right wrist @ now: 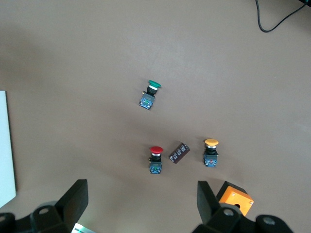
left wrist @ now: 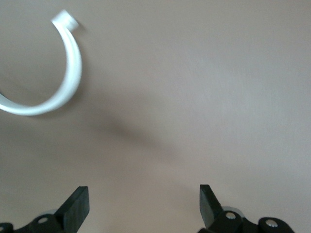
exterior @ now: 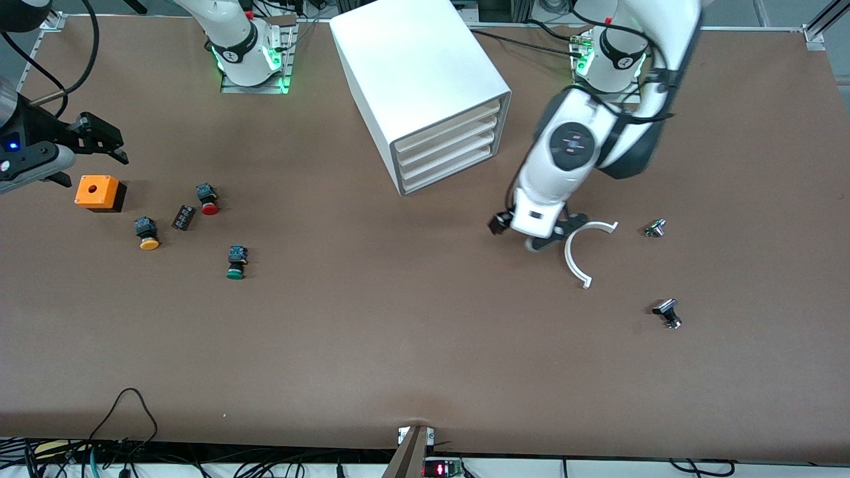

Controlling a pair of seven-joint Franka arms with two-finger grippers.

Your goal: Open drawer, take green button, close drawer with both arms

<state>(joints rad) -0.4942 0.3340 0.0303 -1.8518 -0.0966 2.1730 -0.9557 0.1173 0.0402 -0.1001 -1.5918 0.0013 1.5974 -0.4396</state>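
Front view. White cabinet [exterior: 425,86] on the brown bench [exterior: 398,332], between the two arm bases; all the tray drawers flush, the lowest drawer [exterior: 448,174] shut. Green-capped button [exterior: 236,261] lying on the bench toward the right arm's end, outside the cabinet, nearer the camera than the red-capped button [exterior: 208,198], the yellow-capped button [exterior: 147,234] and a small dark block [exterior: 183,218] between those two. Orange box [exterior: 99,192] beside them, under the right claw [exterior: 99,143], which hangs above that end with fingers apart, empty. Left claw [exterior: 541,234] low over the bench beside a white curved ring piece [exterior: 576,255]; two small metal parts [exterior: 655,228] [exterior: 668,313] farther toward the left arm's end.

Left wrist view. Fingers [left wrist: 75,208] spread wide, nothing between; ring piece [left wrist: 68,73] apart from them.

Right wrist view. Fingers [right wrist: 73,199] spread, empty; green button [right wrist: 149,94], red button [right wrist: 155,160], yellow button [right wrist: 210,152], orange box [right wrist: 235,200] below.
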